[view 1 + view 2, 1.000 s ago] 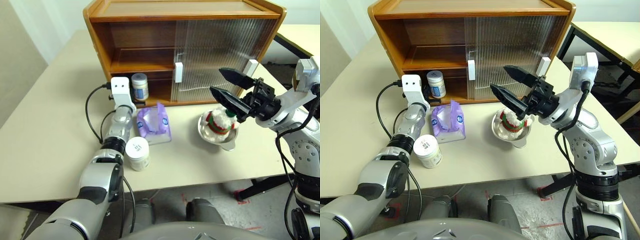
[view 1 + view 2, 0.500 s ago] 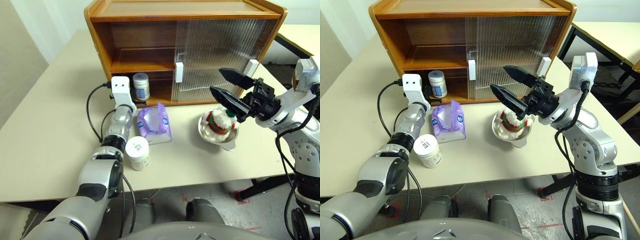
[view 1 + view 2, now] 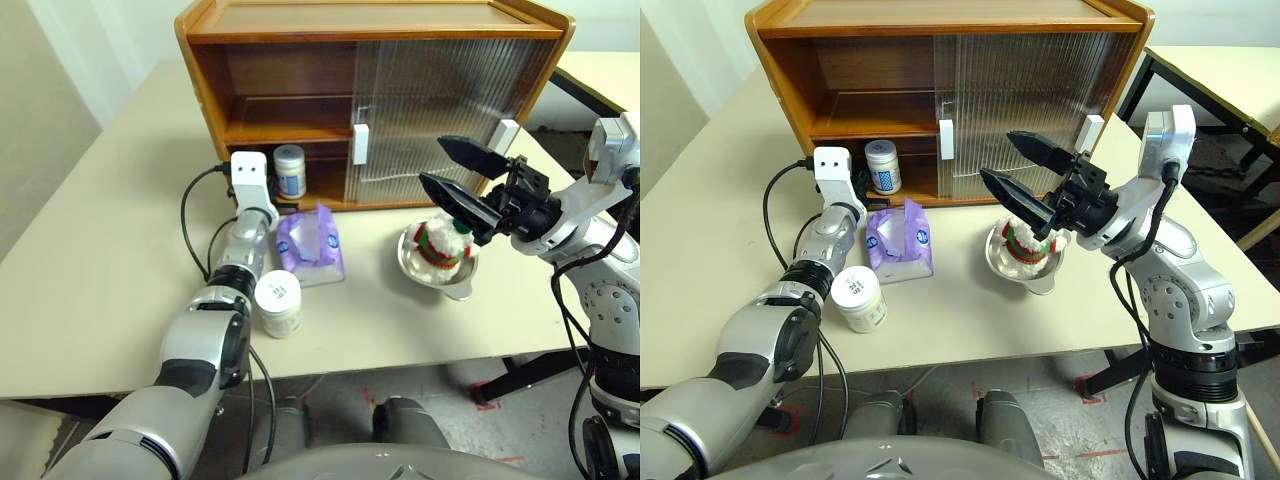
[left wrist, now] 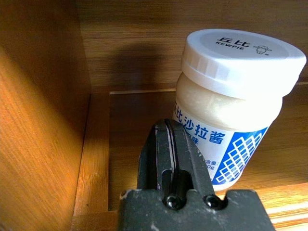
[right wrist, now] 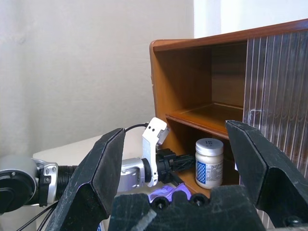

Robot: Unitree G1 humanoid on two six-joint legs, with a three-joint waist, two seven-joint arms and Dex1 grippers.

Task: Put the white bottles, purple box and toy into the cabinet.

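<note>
Beige table [image 3: 90, 290] with a pale wall on the left. The wooden cabinet [image 3: 370, 20] sits at the far side, left half open. One white bottle [image 3: 290, 171] stands upright on its bottom shelf, and the left gripper [image 4: 168, 144], clenched shut on nothing, is poked in just beside it. The other bottle [image 3: 278, 304] stands upright near the table's near edge, right against that arm. The purple box [image 3: 311, 244] lies between them, long side running near to far. The toy [image 3: 440, 243] sits in a metal bowl [image 3: 455, 283] to the right, below the right gripper [image 3: 455, 172], which hangs wide open.
</note>
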